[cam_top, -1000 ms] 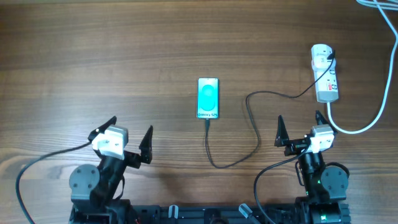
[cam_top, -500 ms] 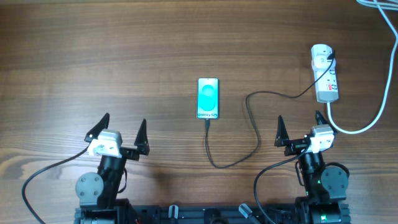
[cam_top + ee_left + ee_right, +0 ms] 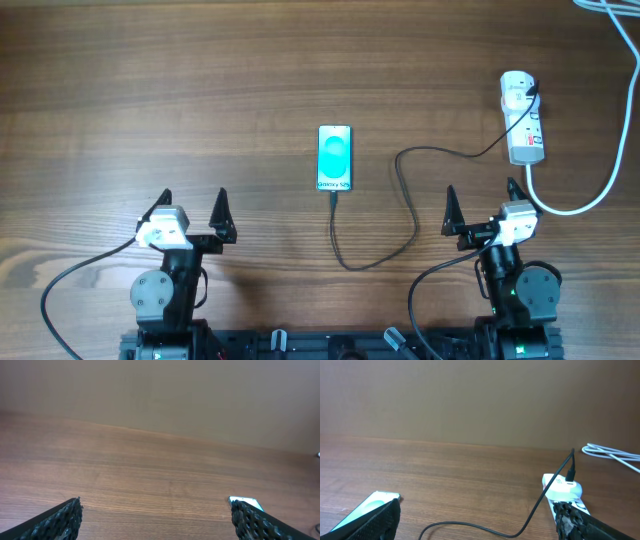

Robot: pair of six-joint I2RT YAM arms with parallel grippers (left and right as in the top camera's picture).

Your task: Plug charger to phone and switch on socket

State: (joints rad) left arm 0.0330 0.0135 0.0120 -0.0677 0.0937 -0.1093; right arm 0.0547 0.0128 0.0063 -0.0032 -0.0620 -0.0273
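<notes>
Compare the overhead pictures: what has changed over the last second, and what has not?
The left gripper swung leftward and squared up, jaws open, holding nothing. The right gripper, phone, charger and socket stayed put.

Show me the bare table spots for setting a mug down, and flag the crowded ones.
Widest free patch: the brown wooden table left of the cyan-screened white-rimmed phone, beyond the open left end effector. Also free: the band between phone and white power strip, beyond the thin black charger cable. Crowded: around the right end effector, where cable and thick white cord loop.
</notes>
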